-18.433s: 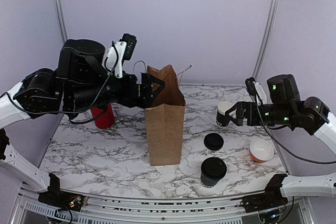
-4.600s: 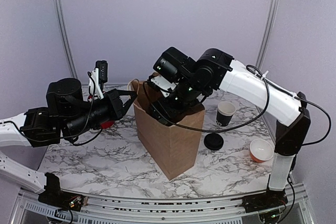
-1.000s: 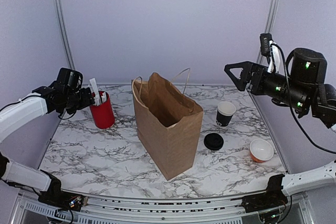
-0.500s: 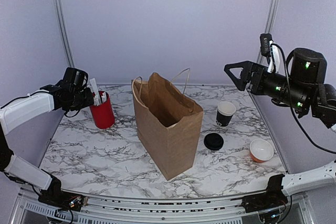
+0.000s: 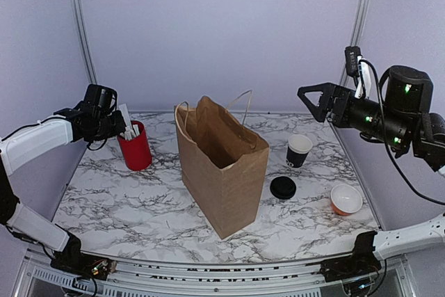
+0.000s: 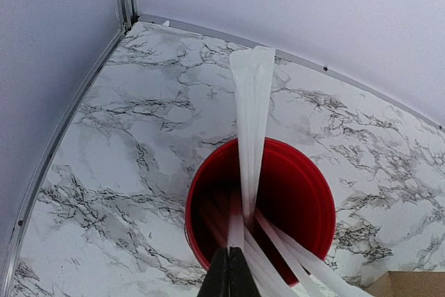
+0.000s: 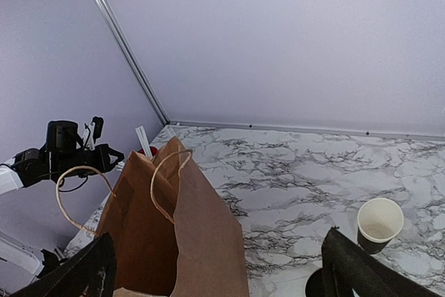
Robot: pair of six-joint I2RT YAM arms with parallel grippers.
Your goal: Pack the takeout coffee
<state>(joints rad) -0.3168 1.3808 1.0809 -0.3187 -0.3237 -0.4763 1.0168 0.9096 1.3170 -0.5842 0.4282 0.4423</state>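
Note:
The takeout coffee is hidden from every view. An open brown paper bag [image 5: 222, 172] [image 7: 174, 241] stands mid-table. My left gripper [image 5: 119, 125] [image 6: 229, 273] hangs over a red cup [image 5: 137, 152] [image 6: 299, 199] at the back left, jaws pressed together on the upper end of a white wrapped straw [image 6: 252, 123] [image 5: 124, 112] that sticks up out of the cup. Several more white straws lean inside it. My right gripper [image 5: 310, 102] [image 7: 222, 269] is held high at the right, wide open and empty, looking down on the bag.
An open black cup with a white inside [image 5: 299, 149] [image 7: 379, 224] stands right of the bag. A loose black lid [image 5: 283, 187] [image 7: 316, 286] lies in front of it. An orange bowl [image 5: 345, 199] sits near the right edge. Metal frame posts rise at both back corners.
My left gripper has moved in over the red cup and shut on a white straw. The right arm has moved up and the bag has turned.

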